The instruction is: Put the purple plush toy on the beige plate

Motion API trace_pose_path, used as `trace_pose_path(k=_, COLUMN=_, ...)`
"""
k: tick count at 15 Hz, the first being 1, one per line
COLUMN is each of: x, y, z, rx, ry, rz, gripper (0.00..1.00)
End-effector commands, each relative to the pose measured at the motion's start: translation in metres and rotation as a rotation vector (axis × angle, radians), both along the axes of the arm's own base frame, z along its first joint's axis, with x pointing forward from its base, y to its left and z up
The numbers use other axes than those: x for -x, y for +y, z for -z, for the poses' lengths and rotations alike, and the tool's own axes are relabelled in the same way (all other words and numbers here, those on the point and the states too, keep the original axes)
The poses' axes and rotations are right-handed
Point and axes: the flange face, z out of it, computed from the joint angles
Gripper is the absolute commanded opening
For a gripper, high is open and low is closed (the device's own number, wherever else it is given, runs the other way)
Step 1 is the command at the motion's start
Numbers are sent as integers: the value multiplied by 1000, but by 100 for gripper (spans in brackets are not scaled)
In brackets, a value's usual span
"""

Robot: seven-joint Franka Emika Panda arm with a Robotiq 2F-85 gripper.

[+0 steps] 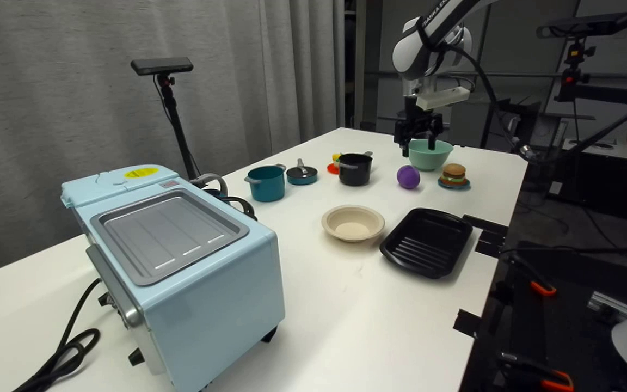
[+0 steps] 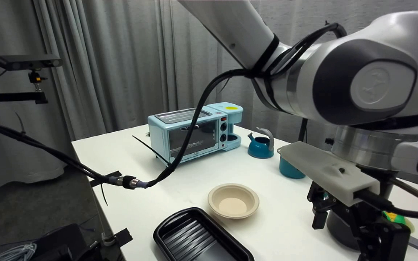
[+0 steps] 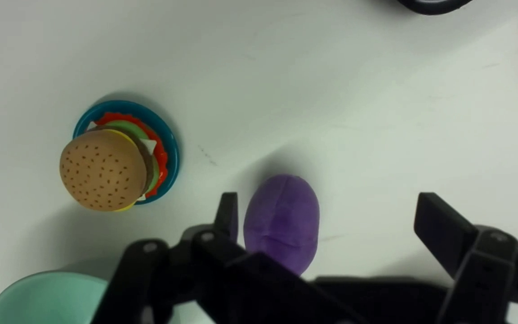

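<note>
One purple plush toy lay on the white table, near a burger, one gripper hung above the table, spread wide, one beige plate sat apart from the plush toy, beside a black ribbed tray.

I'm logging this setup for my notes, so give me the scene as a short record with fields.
Item to move: purple plush toy, on white table
Destination: beige plate, beside black ribbed tray
Robot state: gripper open above the table, holding nothing; wrist view shows the toy between its jaws
Near the toy: mint-green bowl; play burger on blue dish
Also on the table: black pot, teal pot, light-blue toaster oven
Task status: toy not yet on the plate
</note>
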Motion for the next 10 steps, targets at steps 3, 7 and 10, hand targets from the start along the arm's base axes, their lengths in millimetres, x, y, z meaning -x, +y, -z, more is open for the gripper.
trace_pose_path(k=3, x=-4, y=-2, z=1, rx=3, ry=-13, rz=-8, gripper=100)
trace_pose_path(k=7, x=-18, y=0, z=21, rx=-22, ry=-8, rz=4, gripper=100)
trace_pose_path(k=10, x=-28, y=0, z=41, rx=-16, ry=5, rz=20, gripper=100)
